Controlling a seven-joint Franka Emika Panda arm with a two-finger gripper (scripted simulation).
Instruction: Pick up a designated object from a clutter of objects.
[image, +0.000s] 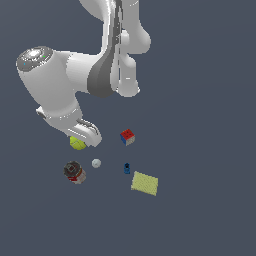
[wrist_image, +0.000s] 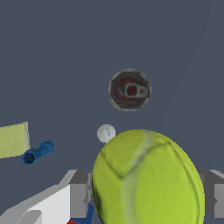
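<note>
Because the arm leans low over the clutter in the exterior view, its gripper (image: 82, 136) covers most of the ball (image: 77, 144), which peeks out beneath it. Well apart lie the can (image: 74, 172), white ball (image: 96, 163), blue piece (image: 127, 168), pad (image: 145, 183) and cube (image: 127, 136), so nothing crowds the grasp.

Seen from the wrist, the ball (wrist_image: 148, 179) fills the space between the grey fingers (wrist_image: 78, 197), which flank it on both sides; they look pinched on it, though actual contact is hard to confirm. Beyond it sit the white ball (wrist_image: 106, 133), can (wrist_image: 129, 89), blue piece (wrist_image: 37, 152) and pad (wrist_image: 13, 139).
</note>
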